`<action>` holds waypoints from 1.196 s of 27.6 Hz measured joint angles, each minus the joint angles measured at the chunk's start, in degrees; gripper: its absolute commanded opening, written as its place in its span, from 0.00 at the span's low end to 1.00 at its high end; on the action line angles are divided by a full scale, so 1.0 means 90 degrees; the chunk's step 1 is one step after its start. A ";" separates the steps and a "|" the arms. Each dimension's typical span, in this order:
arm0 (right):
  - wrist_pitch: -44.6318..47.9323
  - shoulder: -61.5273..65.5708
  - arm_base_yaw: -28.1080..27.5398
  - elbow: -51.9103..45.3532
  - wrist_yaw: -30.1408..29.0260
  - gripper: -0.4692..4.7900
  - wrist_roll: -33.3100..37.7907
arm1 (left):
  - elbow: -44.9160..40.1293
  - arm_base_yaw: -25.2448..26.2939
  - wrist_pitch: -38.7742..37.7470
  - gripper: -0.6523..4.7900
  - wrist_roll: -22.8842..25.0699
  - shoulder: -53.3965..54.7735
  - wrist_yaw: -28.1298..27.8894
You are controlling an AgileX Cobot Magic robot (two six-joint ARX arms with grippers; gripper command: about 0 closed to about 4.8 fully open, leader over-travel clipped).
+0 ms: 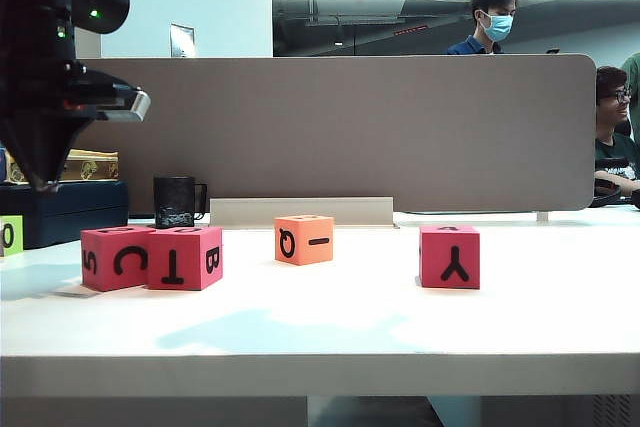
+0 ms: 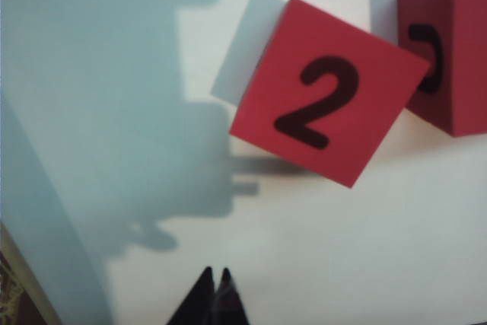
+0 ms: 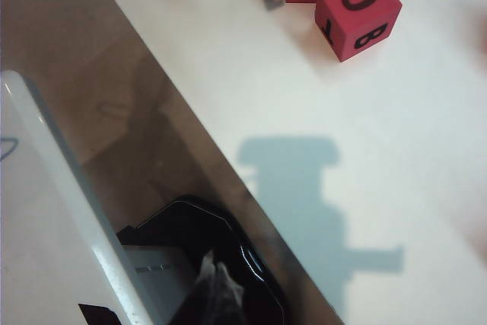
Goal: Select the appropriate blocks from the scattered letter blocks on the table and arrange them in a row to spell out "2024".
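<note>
- The left claw (image 2: 215, 283) is hanging up in the air over the left side of the white desk (image 1: 320, 322). Its two black tips are pressed tight together and it is holding nothing.
- Under the left claw, a red block (image 2: 329, 90) is sitting on the desk with a black 2 on its top face. In the outside view this is the block at the far left (image 1: 113, 258), showing a C on its front.
- A second red block (image 1: 186, 257) is sitting just beside it — so close that they look like they are touching. It is showing a T on the front, a B on its side and a 0 on top.
- An orange block (image 1: 304, 239) is sitting near the middle of the desk, a little farther back, well apart from the red pair.
- A third red block (image 1: 449, 256) with a Y on its front is sitting alone on the right side.
- The right claw (image 3: 217, 291) is clenched too, with nothing in it. It is hovering higher up, just out of the top of the outside view.
- A lime-green block (image 1: 10, 235) marked 0 is peeking in at the far left edge — beside a dark blue box (image 1: 70, 209).
</note>
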 measured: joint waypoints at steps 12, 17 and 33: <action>0.0083 0.0000 0.0000 0.0000 0.0012 0.08 0.0000 | -0.0901 -0.0379 0.1122 0.11 0.0228 0.0005 0.0481; 0.0083 0.0002 0.0000 0.0000 0.0012 0.08 0.0000 | -0.0906 -0.0454 0.1433 0.11 0.0226 0.0010 0.0508; 0.0085 0.0000 0.0000 0.0000 0.0015 0.08 0.0000 | -0.0908 -0.0580 0.1851 0.11 0.0092 0.0121 0.1144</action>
